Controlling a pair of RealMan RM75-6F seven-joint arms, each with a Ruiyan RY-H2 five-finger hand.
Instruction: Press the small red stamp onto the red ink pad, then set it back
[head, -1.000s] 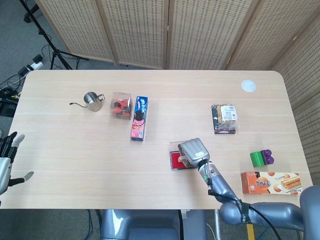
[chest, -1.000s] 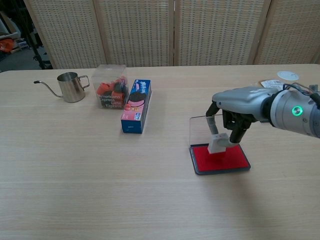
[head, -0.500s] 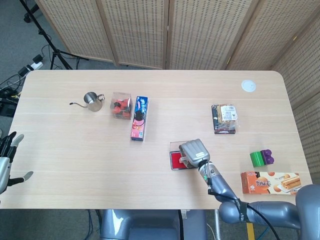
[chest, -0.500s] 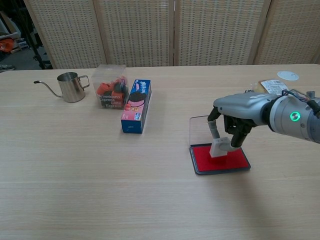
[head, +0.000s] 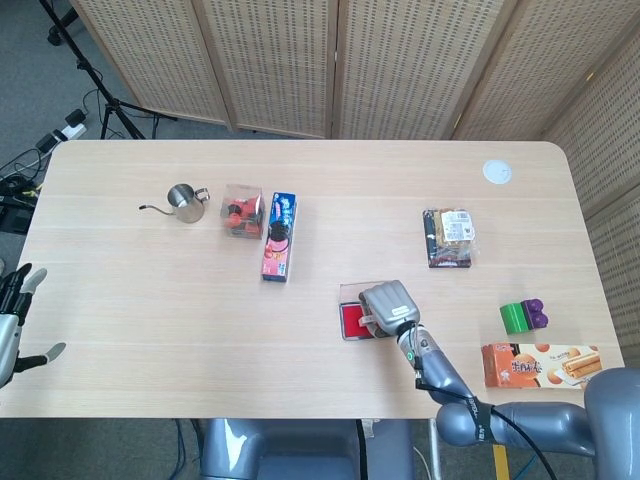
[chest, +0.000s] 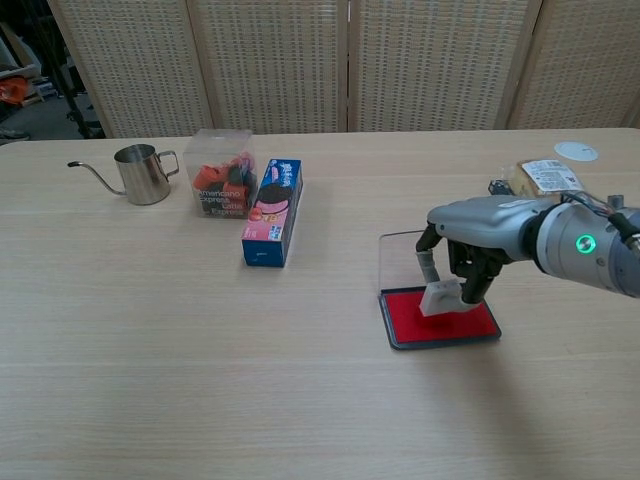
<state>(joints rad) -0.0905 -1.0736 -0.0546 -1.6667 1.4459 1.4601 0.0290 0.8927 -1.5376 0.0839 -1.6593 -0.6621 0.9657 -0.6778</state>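
Closest to the robot, at the near left edge of the table (head: 150, 300), the left hand (head: 14, 322) hangs with its fingers spread apart and nothing in them. It only shows in the head view.

Near the front right sits one orange snack box (head: 541, 364). Just behind it is one green cup (head: 515, 317) with one purple thing (head: 537, 315) touching its side.

In the middle of the near part lies one red ink pad (chest: 440, 317) in a dark tray, with its clear lid (chest: 398, 262) standing open behind it. The right hand (chest: 470, 245) is over the pad and its fingers pinch the one small stamp (chest: 439, 296). The stamp looks white from the chest view and it seems to touch the red pad, though the view is too poor to be sure. From the head view the hand covers most of the pad.

Farther back on the right is one clear bag of snacks (head: 449, 236). On the left is one blue and pink cookie box (chest: 273, 210), and right beside it one clear box of red things (chest: 221, 186). Next comes one shiny metal pot with a long thin spout (chest: 138, 173).

Far back on the right is one small white round disc (head: 497, 171). Behind the table stand wooden screens (head: 330, 60).
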